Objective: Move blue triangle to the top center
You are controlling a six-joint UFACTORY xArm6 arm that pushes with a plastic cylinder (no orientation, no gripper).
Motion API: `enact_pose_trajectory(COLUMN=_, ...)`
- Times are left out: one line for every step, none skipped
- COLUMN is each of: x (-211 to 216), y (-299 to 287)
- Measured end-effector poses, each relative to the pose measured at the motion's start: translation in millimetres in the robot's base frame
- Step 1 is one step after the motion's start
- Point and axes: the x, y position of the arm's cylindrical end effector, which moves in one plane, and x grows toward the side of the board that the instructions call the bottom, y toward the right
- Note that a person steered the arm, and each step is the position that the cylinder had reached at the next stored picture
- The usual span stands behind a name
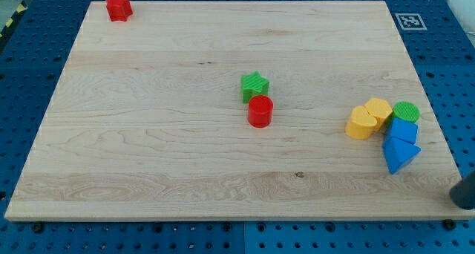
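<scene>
The blue triangle (400,155) lies near the board's right edge, low in the view. A blue cube-like block (404,130) touches it just above. A dark rod end shows at the view's bottom right; my tip (462,197) is over the board's bottom right corner, right of and below the blue triangle, apart from it.
A green cylinder (406,111) and two yellow blocks (361,123) (379,110) cluster above and left of the blue blocks. A green star (254,85) touches a red cylinder (260,111) near the middle. A red block (118,7) sits at the top left. The wooden board (185,165) lies on a blue pegboard.
</scene>
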Motion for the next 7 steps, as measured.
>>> enact_pose_trajectory(x=-6, y=4)
enact_pose_trajectory(x=-22, y=-4)
enact_pose_trajectory(x=-37, y=-21)
enact_pose_trajectory(x=-48, y=-40)
enact_pose_trajectory(x=-49, y=-64)
enact_pose_trajectory(x=-49, y=-87)
enact_pose_trajectory(x=-49, y=-103)
